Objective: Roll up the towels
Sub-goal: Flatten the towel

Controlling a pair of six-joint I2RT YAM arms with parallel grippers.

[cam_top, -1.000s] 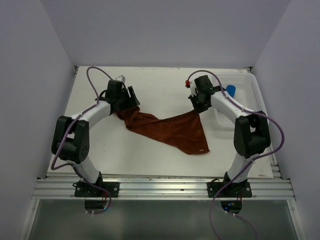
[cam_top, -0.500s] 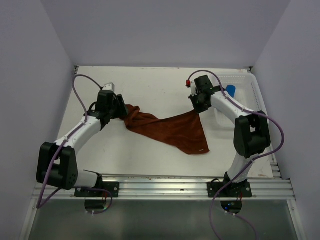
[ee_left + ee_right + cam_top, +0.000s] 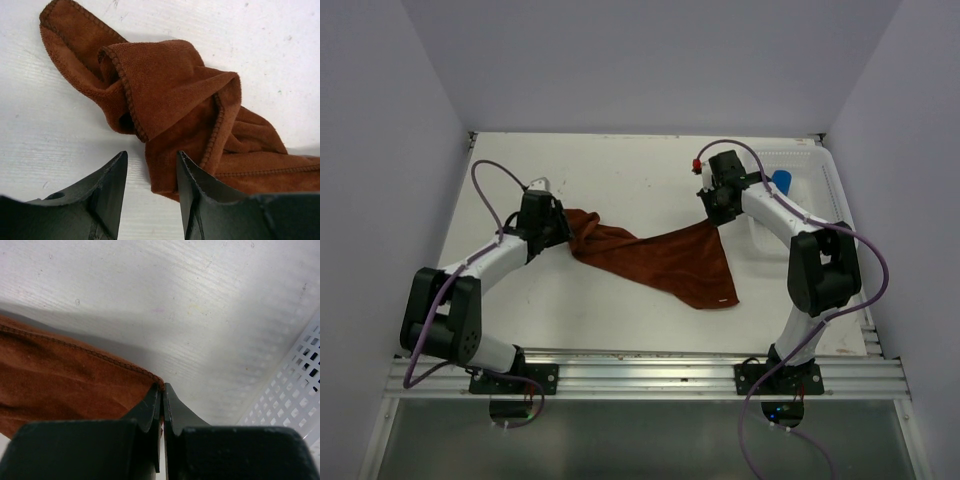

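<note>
The rust-brown towel lies stretched across the table, and its left end is bunched into folds. My left gripper sits low at that bunched end. Its jaws stand open, with the towel's near edge lying partly in the gap and against the right finger. My right gripper is shut on the towel's far right corner and holds it just above the table. The blue towel rests inside the basket.
A white mesh basket stands at the right back of the table, close beside my right gripper, with its wall in the right wrist view. White walls close in the table at the back and on both sides.
My left arm has swung out to the left and dropped low to the towel's left end, with its jaws narrower. The right arm has not moved.
</note>
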